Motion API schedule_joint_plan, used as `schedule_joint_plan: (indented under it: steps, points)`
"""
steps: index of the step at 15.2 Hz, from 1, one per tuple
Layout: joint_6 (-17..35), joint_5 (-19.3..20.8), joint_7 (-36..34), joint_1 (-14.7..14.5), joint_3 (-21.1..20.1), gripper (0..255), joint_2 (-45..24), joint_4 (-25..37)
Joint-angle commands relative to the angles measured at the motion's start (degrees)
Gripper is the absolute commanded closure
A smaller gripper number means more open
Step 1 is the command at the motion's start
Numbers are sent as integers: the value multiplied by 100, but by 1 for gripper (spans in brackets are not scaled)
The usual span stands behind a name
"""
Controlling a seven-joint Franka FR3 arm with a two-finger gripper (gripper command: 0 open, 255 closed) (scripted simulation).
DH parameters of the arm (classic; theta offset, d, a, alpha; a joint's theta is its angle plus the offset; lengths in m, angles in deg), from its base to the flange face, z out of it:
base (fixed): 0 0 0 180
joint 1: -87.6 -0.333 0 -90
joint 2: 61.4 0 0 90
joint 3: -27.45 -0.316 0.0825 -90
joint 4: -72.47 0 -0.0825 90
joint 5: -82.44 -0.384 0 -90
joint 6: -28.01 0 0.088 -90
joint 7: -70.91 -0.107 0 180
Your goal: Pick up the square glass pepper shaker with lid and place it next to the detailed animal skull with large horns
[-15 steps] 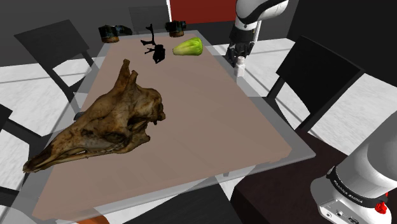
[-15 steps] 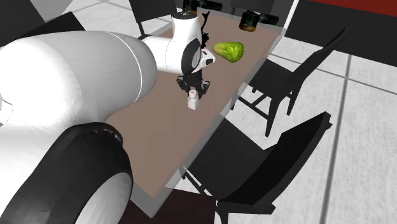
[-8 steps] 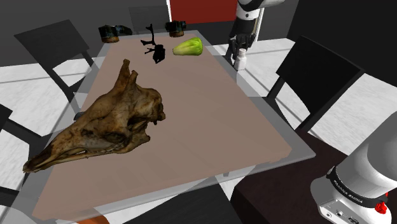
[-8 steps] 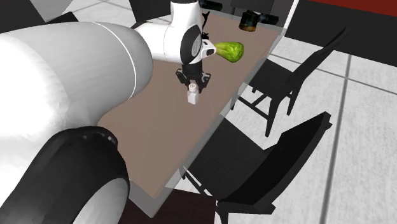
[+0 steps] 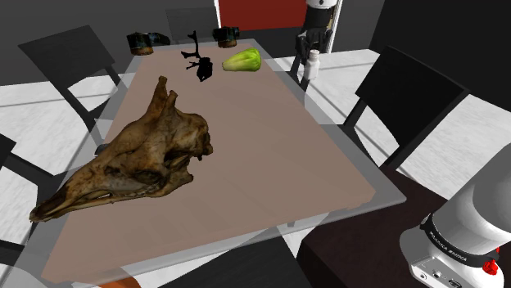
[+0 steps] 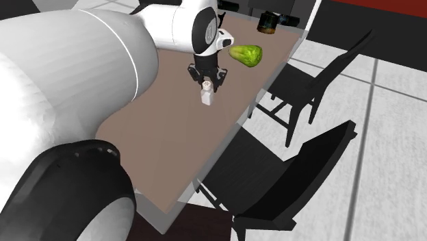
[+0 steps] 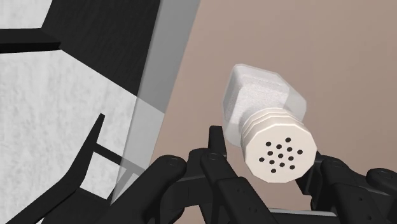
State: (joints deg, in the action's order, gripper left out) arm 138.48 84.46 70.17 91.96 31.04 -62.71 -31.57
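Wide brown tabletop [image 5: 270,155] spread beneath the fingers, and well apart from them lies the horned skull [image 5: 139,155], the place to aim for. The fingers [image 7: 216,141] are clamped either side of the shaker [image 7: 267,118], up by its holed lid, so it hangs from them, apparently clear of the tabletop near its edge. That reads as the carry step: pick done, placement not yet. Next, I'd say, comes a long level sweep toward the skull, then down beside it without knocking the bone.

My arm [image 6: 75,61] is fat and white with black joints [image 6: 82,185], a black gripper [image 6: 206,83] and a red knob [image 5: 491,266].
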Motion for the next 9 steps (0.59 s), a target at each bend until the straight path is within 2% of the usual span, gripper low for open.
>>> schedule_joint_plan:
  steps: [1,9]
  points:
    - [-147,0,3,-1,-1,255,15,129]
    - [-767,-7,24,-2,-2,255,-3,767]
